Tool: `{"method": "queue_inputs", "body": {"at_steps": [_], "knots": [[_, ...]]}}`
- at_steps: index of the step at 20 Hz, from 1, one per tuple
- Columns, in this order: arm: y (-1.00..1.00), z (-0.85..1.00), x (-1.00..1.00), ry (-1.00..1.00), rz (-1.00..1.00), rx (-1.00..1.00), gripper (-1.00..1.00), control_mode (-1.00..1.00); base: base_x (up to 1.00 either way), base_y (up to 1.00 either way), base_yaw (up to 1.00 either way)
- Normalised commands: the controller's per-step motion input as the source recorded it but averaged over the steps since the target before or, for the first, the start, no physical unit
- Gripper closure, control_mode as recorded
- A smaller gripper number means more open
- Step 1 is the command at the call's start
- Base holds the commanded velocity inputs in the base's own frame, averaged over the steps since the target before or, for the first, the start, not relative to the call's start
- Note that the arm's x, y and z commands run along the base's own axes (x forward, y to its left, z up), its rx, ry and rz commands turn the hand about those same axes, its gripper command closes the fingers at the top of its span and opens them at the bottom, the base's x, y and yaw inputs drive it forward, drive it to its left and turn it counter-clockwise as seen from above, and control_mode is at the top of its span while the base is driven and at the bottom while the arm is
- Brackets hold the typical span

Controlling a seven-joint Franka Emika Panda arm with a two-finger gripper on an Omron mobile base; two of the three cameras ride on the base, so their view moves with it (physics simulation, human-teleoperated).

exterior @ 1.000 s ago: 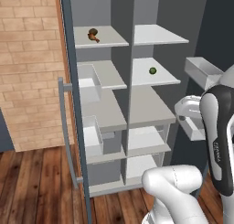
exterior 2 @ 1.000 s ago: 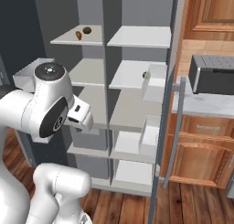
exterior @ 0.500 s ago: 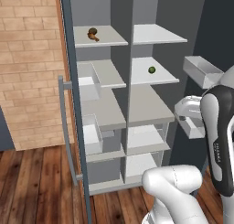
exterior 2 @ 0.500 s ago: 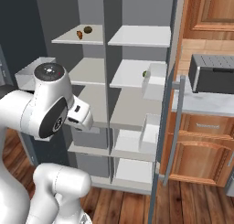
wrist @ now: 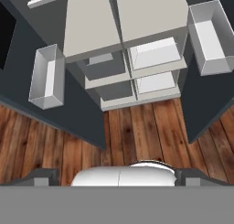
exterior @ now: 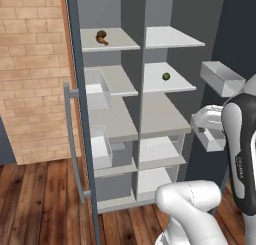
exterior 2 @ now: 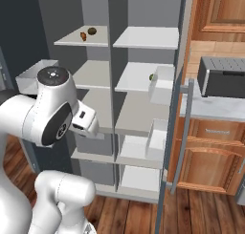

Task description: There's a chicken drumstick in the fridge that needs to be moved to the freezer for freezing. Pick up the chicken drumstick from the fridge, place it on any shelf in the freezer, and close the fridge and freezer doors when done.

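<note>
The chicken drumstick (exterior: 104,41) lies on the top shelf (exterior: 120,43) of the narrower left-hand half of the open slate-grey fridge-freezer (exterior: 145,19), towards the shelf's left side. It is just beside a dark brown round lump (exterior: 100,34); whether the two touch is too small to tell. From the right base view the drumstick (exterior 2: 83,36) shows as a small orange shape to the left of the lump (exterior 2: 92,31). A small green ball (exterior: 166,76) sits on the second shelf down in the wider right-hand half, well apart from the drumstick.

Both doors stand open. The left door (exterior: 75,64) is seen edge-on with its long grey bar handle (exterior: 70,139), and the right door (exterior: 235,34) carries white bins (exterior: 222,79) on its inner face.

The gripper (wrist: 118,178) is held out in front of the appliance at about the height of the middle shelves, well below and apart from the drumstick's shelf. Its jaws are spread wide, one dark fingertip (wrist: 43,177) at each lower corner of the hand view, with nothing between them and nothing touched. The hand camera looks down past the lower shelves (wrist: 155,54) to the wooden floor (wrist: 137,127), with a door bin (wrist: 45,77) on either side.
</note>
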Motion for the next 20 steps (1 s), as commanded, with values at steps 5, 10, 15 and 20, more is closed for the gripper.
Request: {"method": "queue_inputs", "body": {"at_steps": [5,10,15,20], "knots": [[-0.84,0.0,-0.15,-0.02,0.0,0.02,-1.0,-1.0,0.0,0.0,0.0],[-0.95,-0.05,-0.17,-0.05,-0.01,0.03,-1.0,-1.0,0.0,0.0,0.0],[-0.81,-0.2,-0.05,-0.07,-0.01,0.01,-1.0,-1.0,0.0,0.0,0.0],[-0.64,-0.15,0.0,-0.06,0.0,0.0,-1.0,-1.0,0.0,0.0,0.0]]}}
